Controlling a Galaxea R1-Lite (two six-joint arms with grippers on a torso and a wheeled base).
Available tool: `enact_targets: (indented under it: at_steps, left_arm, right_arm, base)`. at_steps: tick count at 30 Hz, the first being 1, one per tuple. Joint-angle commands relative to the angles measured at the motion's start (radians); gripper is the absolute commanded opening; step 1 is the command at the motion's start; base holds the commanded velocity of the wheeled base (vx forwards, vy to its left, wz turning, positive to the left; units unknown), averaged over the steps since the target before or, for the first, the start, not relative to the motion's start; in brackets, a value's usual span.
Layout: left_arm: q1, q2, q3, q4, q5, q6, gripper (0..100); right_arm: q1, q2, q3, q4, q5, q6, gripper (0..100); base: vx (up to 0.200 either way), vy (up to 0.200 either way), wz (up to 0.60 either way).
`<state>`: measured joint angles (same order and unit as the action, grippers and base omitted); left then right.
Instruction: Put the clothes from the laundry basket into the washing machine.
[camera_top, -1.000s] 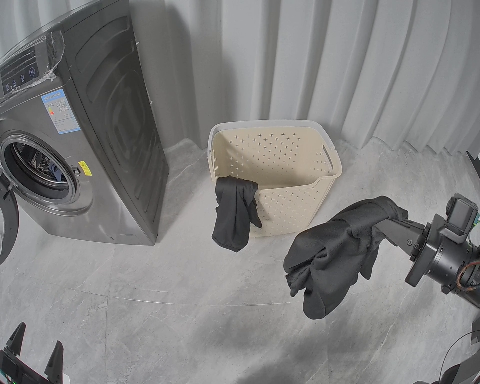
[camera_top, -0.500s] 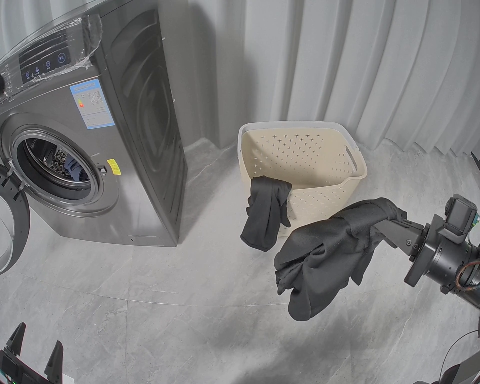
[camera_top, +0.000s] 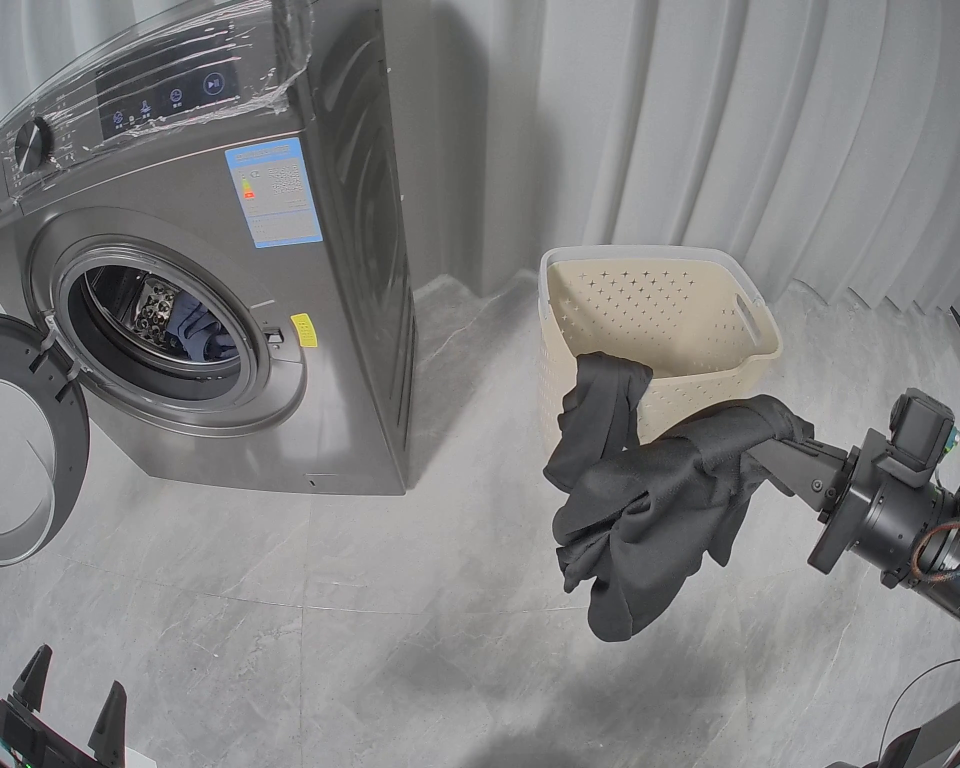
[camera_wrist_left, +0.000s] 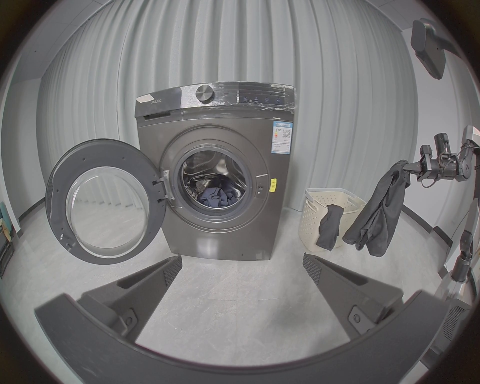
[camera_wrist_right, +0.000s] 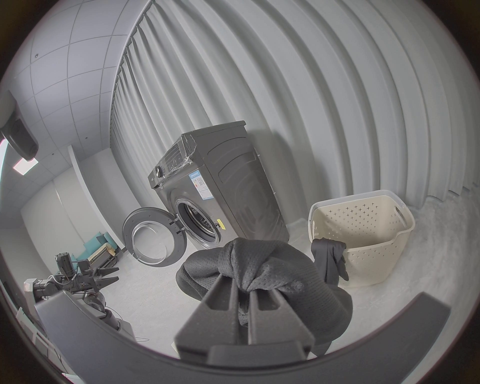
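In mid-air just in front of the laundry basket (camera_top: 760, 330), 1 dark garment (camera_top: 650, 510) hangs pinched in my right gripper (camera_wrist_right: 245, 287). 2nd garment (camera_top: 600, 420) draped over basket rim, partly behind the 1st. 1 washing machine (camera_top: 330, 330) to the left w/ door (camera_top: 70, 450) open, blue clothes (camera_top: 200, 335) in drum. My left gripper (camera_top: 78, 680) sits low, spread

A pale pleated curtain (camera_top: 700, 130) is hanging across the back from eleven to two o'clock. Grey marbled floor (camera_top: 350, 620) is spreading below it, filling four through eight o'clock. A teal seat (camera_wrist_right: 97, 244) is sitting far off under white ceiling panels (camera_wrist_right: 85, 55).
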<state>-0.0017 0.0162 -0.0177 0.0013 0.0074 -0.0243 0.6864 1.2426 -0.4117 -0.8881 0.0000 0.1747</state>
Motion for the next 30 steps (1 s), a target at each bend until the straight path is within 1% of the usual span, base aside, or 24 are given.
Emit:
enact_targets:
  at_steps: [1, 11, 29, 30]
  left_arm:
    - [0.000, -0.010, 0.016, 0.000, 0.000, 0.000, 100]
    - [0.000, -0.010, 0.016, 0.000, 0.000, -0.002, 100]
    - [0.000, -0.010, 0.016, 0.000, 0.000, -0.005, 100]
    - [0.000, -0.010, 0.016, 0.000, 0.000, -0.003, 100]
  right_arm:
    - [0.001, 0.000, 0.002, 0.000, 0.000, 0.000, 0]
    - [0.001, 0.002, -0.001, 0.000, 0.000, 0.000, 0]
    - [0.001, 0.011, 0.001, 0.000, 0.000, 0.002, 0]
    - [0.001, 0.011, -0.001, 0.000, 0.000, 0.002, 0]
  base:
    - [0.000, 0.200, 0.00]
    - [0.000, 0.200, 0.00]
    - [0.000, 0.000, 0.00]
    - [0.000, 0.200, 0.00]
